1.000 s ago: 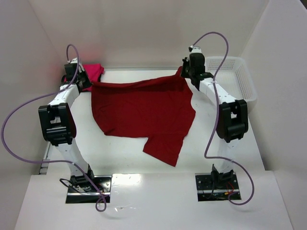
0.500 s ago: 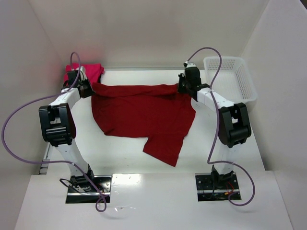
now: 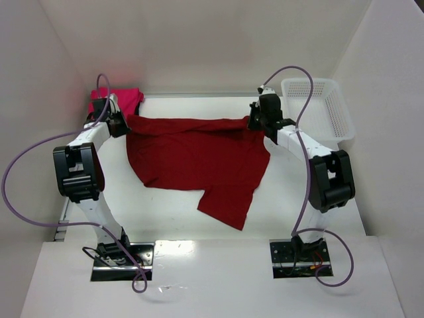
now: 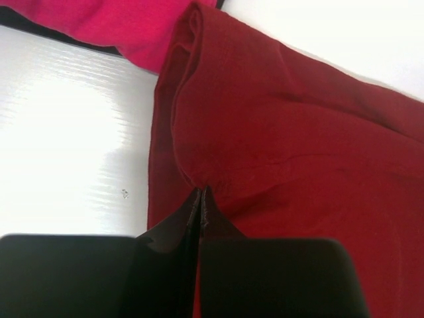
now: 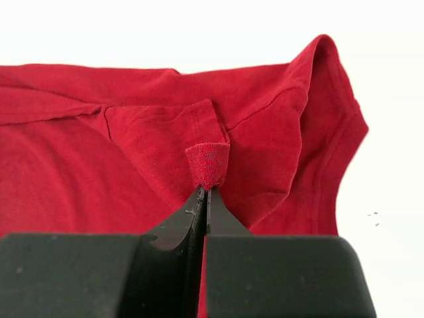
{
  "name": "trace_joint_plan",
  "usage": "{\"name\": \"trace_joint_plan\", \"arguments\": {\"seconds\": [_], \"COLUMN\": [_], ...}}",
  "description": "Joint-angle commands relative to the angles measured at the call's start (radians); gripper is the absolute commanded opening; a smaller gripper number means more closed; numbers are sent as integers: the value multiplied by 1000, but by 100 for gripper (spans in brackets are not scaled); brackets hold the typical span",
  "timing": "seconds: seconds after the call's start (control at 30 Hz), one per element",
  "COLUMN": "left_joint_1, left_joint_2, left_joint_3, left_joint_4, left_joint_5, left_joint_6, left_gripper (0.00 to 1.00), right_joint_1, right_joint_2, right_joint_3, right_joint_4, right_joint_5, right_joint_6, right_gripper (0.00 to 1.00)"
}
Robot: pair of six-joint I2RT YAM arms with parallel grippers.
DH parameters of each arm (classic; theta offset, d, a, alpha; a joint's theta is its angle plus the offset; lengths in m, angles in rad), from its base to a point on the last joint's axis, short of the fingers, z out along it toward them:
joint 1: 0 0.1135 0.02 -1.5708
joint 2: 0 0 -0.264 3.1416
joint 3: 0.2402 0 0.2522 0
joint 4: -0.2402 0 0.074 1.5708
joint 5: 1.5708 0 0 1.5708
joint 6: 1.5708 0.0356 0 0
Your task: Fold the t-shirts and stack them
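We see the white counter [image 3: 165, 215] carrying the dark crimson red short-sleeved cloth t-shirt [image 3: 199, 156], spread across its middle, its far edge stretched between both arms. The white plastic mesh basket [image 3: 322, 106] sits at the far right corner, beside the right arm. The bright magenta-pink cloth t-shirt [image 3: 126, 99] lies folded far left, just beside the red one. Our left fingers [image 4: 177, 228] pinch the red shirt's left corner; our right fingers [image 5: 187, 217] pinch its right.

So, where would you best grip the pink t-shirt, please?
Probably its right-hand edge, from the table's middle: the pink t-shirt lies folded in the far left corner, and the left gripper, shut on the red t-shirt, crowds its near side.
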Motion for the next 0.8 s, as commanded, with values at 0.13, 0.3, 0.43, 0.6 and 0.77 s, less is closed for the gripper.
{"name": "trace_joint_plan", "arguments": {"seconds": [0.13,0.3,0.43,0.6,0.77], "left_joint_1": [38,49,49,49,49], "left_joint_2": [25,34,43,63,81], "left_joint_3": [47,56,65,76,94], "left_joint_4": [4,4,4,4,4], "left_joint_5": [-4,14,33,33,51], "left_joint_6": [-44,-53,-53,-53,-53], "left_gripper": [0,0,0,0,0], "right_joint_1": [5,5,5,5,14], "right_joint_2": [-129,-150,-131,-130,-130], "right_joint_3": [-96,-148,-159,-194,-220], "right_joint_4": [-1,-10,-21,-30,-54], "right_joint_5": [-31,-40,-66,-89,-112], "right_joint_6": [-5,-5,-5,29,47], "right_gripper": [1,1,2,3,8]}}
